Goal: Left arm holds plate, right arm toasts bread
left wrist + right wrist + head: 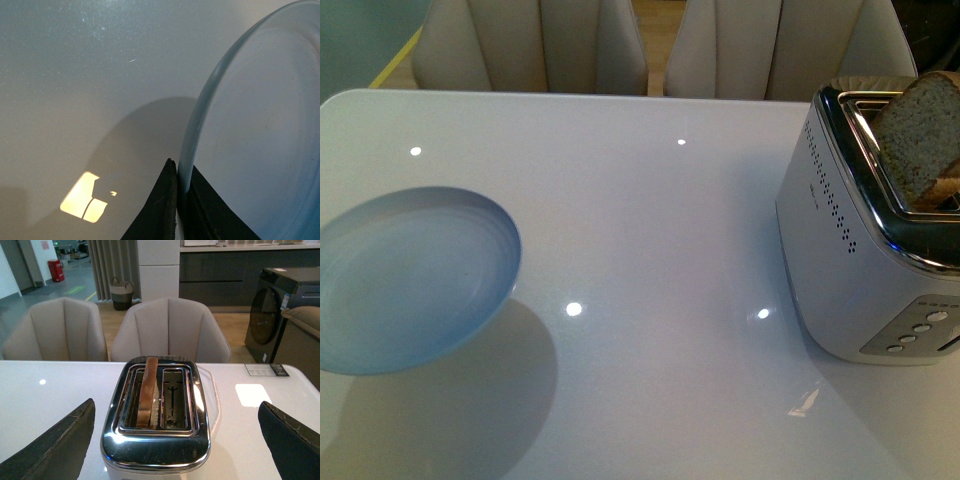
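The bread (pixel 918 135) stands in one toaster (pixel 840 250) slot. The left tool (pixel 181 172) pinches the rim of the tilted plate (pixel 410 280) above the table (pixel 650 200). The right tool (pixel 176 405) is spread wide.

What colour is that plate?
The plate is pale blue-grey with faint concentric rings; the front view shows it best.

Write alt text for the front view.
A slice of bread stands in a silver toaster at the right of a white table. At the left, a pale blue-grey plate is tilted above the table, casting a shadow. Two beige chairs stand behind.
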`<control>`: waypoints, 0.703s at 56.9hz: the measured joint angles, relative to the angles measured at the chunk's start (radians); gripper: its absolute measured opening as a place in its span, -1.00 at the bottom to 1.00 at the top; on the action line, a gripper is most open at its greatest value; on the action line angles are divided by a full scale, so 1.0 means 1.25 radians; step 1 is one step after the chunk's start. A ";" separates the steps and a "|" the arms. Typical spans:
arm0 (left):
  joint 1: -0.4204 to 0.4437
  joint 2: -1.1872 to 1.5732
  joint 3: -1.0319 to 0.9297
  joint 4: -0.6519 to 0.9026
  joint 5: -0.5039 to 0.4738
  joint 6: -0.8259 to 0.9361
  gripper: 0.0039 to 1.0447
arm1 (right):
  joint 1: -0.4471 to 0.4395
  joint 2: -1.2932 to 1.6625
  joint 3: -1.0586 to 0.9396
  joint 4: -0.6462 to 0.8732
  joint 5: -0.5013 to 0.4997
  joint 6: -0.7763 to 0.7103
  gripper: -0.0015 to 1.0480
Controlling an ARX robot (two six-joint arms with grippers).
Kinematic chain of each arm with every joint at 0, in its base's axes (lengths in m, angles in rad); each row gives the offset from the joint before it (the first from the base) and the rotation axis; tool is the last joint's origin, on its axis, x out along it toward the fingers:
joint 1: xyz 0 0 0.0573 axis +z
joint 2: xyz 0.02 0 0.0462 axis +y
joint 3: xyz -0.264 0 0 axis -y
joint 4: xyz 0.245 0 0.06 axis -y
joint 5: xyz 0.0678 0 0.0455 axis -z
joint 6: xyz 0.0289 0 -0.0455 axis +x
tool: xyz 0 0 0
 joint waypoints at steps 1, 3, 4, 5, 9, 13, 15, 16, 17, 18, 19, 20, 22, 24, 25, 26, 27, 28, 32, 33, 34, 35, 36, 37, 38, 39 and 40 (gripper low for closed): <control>0.000 0.017 0.000 0.007 0.002 0.006 -0.95 | 0.000 0.000 0.000 0.000 0.000 0.000 0.83; 0.000 0.038 0.000 0.015 0.002 0.020 -0.95 | 0.000 0.000 0.000 0.000 0.000 0.000 0.83; 0.000 0.043 0.000 0.017 0.002 0.023 -0.95 | 0.000 0.000 0.000 0.000 0.000 0.000 0.83; 0.000 0.051 0.000 0.021 0.002 0.026 -0.95 | 0.000 0.000 0.000 0.000 0.000 0.000 0.83; 0.001 0.084 0.002 0.042 -0.002 0.040 -0.95 | 0.000 0.000 0.000 0.000 0.000 0.000 0.83; 0.002 0.115 0.011 0.060 -0.017 0.050 -0.95 | 0.000 0.000 0.000 0.000 0.000 0.000 0.83; 0.002 0.131 0.017 0.069 -0.023 0.052 -0.95 | 0.000 0.000 0.000 0.000 0.000 0.000 0.83; 0.002 0.136 0.019 0.072 -0.024 0.052 -0.95 | 0.000 0.000 0.000 0.000 0.000 0.000 0.83; 0.002 0.145 0.023 0.077 -0.027 0.053 -0.95 | 0.000 0.000 0.000 0.000 0.000 0.000 0.83; 0.002 0.150 0.026 0.078 -0.027 0.053 -0.95 | 0.000 0.000 0.000 0.000 0.000 0.000 0.83; 0.002 0.159 0.031 0.081 -0.030 0.054 -0.95 | 0.000 0.000 0.000 0.000 0.000 0.000 0.83; 0.002 0.164 0.034 0.082 -0.031 0.054 -0.95 | 0.000 0.000 0.000 0.000 0.000 0.000 0.83; 0.001 0.174 0.039 0.086 -0.031 0.054 -0.95 | 0.000 0.000 0.000 0.000 0.000 0.000 0.83; -0.001 0.191 0.049 0.094 -0.031 0.054 -0.95 | 0.000 0.000 0.000 0.000 0.000 0.000 0.83; -0.002 0.195 0.050 0.096 -0.031 0.054 -0.95 | 0.000 0.000 0.000 0.000 0.000 0.000 0.83; -0.003 0.202 0.054 0.098 -0.031 0.054 -0.95 | 0.000 0.000 0.000 0.000 0.000 0.000 0.83; -0.004 0.205 0.056 0.099 -0.031 0.054 -0.95 | 0.000 0.000 0.000 0.000 0.000 0.000 0.83; -0.006 0.213 0.060 0.101 -0.031 0.054 -0.95 | 0.000 0.000 0.000 0.000 0.000 0.000 0.83; -0.015 0.233 0.068 0.109 -0.031 0.054 -0.95 | 0.000 0.000 0.000 0.000 0.000 0.000 0.83; -0.016 0.237 0.069 0.110 -0.031 0.054 -0.95 | 0.000 0.000 0.000 0.000 0.000 0.000 0.83; -0.019 0.241 0.071 0.113 -0.031 0.054 -0.95 | 0.000 0.000 0.000 0.000 0.000 0.000 0.83; -0.020 0.244 0.072 0.114 -0.031 0.054 -0.95 | 0.000 0.000 0.000 0.000 0.000 0.000 0.83; -0.024 0.253 0.074 0.119 -0.031 0.054 -0.95 | 0.000 0.000 0.000 0.000 0.000 0.000 0.83; -0.024 0.254 0.074 0.120 -0.031 0.054 -0.95 | 0.000 0.000 0.000 0.000 0.000 0.000 0.83; -0.027 0.262 0.076 0.125 -0.031 0.054 -0.95 | 0.000 0.000 0.000 0.000 0.000 0.000 0.83; -0.028 0.265 0.077 0.127 -0.031 0.053 -0.95 | 0.000 0.000 0.000 0.000 0.000 0.000 0.83; -0.030 0.268 0.077 0.131 -0.031 0.053 -0.95 | 0.000 0.000 0.000 0.000 0.000 0.000 0.83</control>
